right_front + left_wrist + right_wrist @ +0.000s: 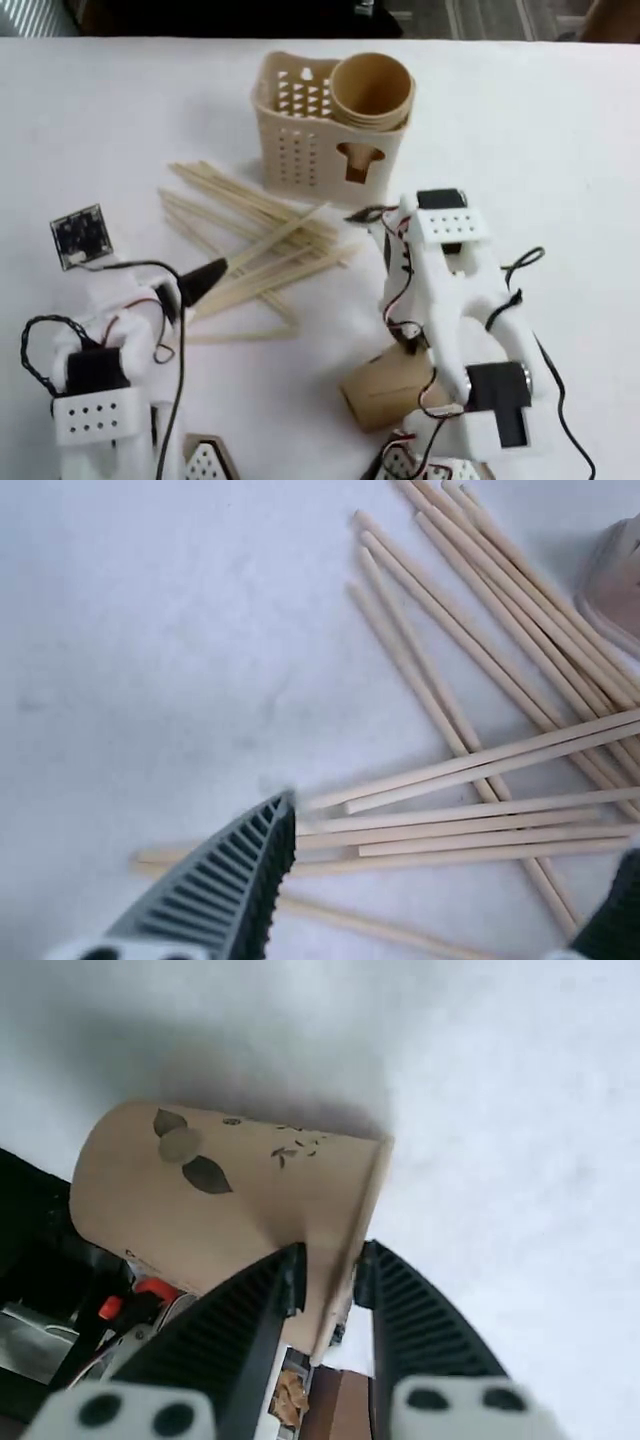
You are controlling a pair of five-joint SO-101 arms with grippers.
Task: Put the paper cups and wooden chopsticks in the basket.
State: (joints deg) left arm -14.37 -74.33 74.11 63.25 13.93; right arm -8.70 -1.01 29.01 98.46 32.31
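Nearest, at about 5 o'clock on the white desk [560, 140], a lone paper cup [385, 388] lies on its side, partly under the right arm [455, 290]. The right pincer [328, 1260] is drawn narrow at that cup's rim. In the right wrist view one ribbed finger [250, 1320] lies against the leaf-printed outer wall and the other sits just past the lip, with a gap still open between them. At about 8 o'clock the left arm [95, 390] stands beside it. The left pincer [455, 830] is spread wide and grips nothing, with its grey ribbed finger [230, 890] on one side and a dark fingertip well apart on the other. Sticks lie on the desk across the gap between them. From above, the dark fingertip sits at the near ends of those sticks; whether it touches them cannot be told. The wooden chopsticks [255, 250] lie loose on the desk in a crossed heap from 9 o'clock to the centre, some fanned toward 10 o'clock and others pointing toward 3 o'clock. All of them are outside the basket. Farthest, at 12 o'clock, the perforated basket [290, 150] stands upright. A stack of paper cups [372, 90] is nested in its 3 o'clock end, mouths up.
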